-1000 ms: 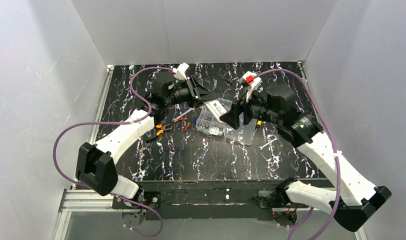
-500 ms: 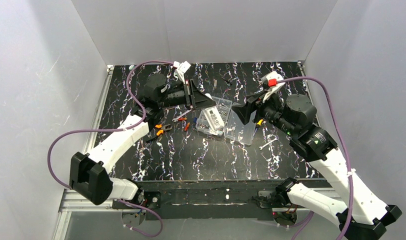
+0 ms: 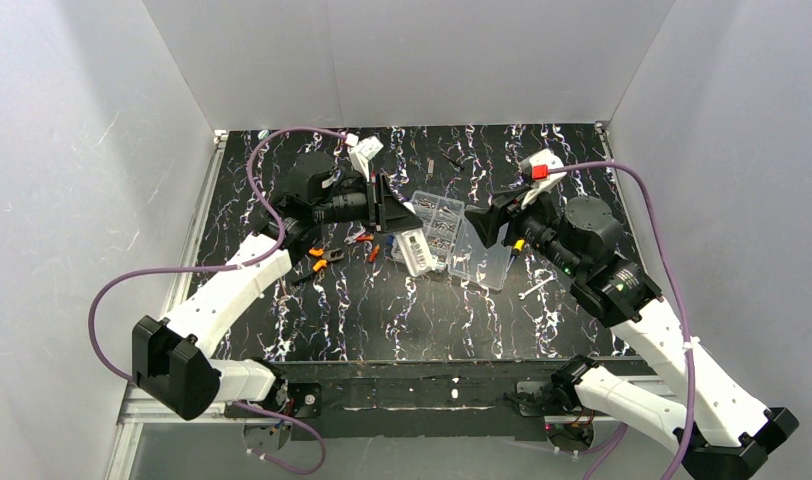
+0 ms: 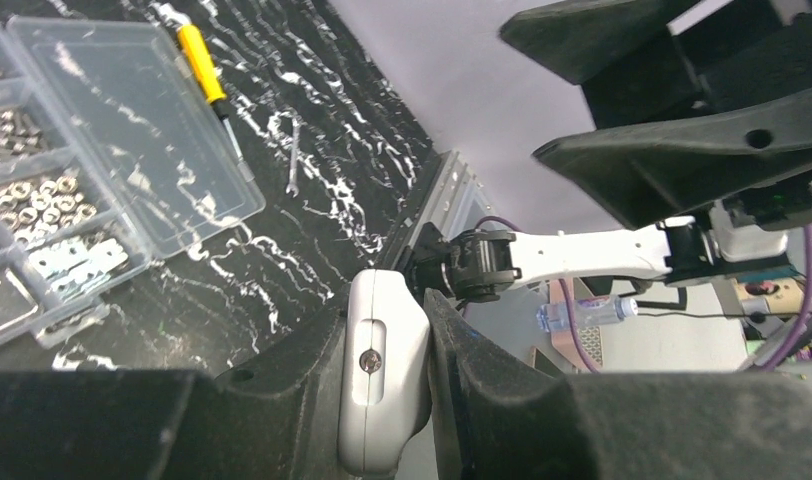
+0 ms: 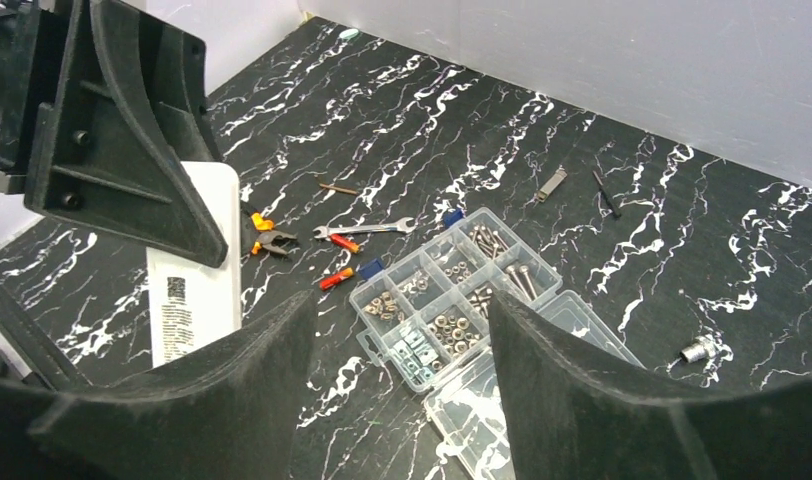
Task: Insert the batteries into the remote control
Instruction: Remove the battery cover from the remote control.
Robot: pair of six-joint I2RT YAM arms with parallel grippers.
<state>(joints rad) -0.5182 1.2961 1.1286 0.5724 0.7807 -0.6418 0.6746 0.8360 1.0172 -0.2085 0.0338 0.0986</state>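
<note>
Two grippers, one job: our left gripper (image 4: 387,310) pinches the remote control (image 4: 380,400) tight, our right gripper (image 5: 400,305) gapes empty, so we judge it must next fetch batteries.

White remote control (image 5: 207,270); black table (image 5: 402,110), white veining; yellow-handled screwdriver (image 4: 201,64); purple cables (image 3: 182,268).

The right end effector (image 3: 479,222) has backed off from the remote (image 5: 192,300) — a second ago it sat right at the remote's free end, and now a clear gap lies between them. Its arm has swung out to the right. The left end effector (image 3: 392,207) has drawn back a little leftward and toward the near side — the remote moved with it.
</note>
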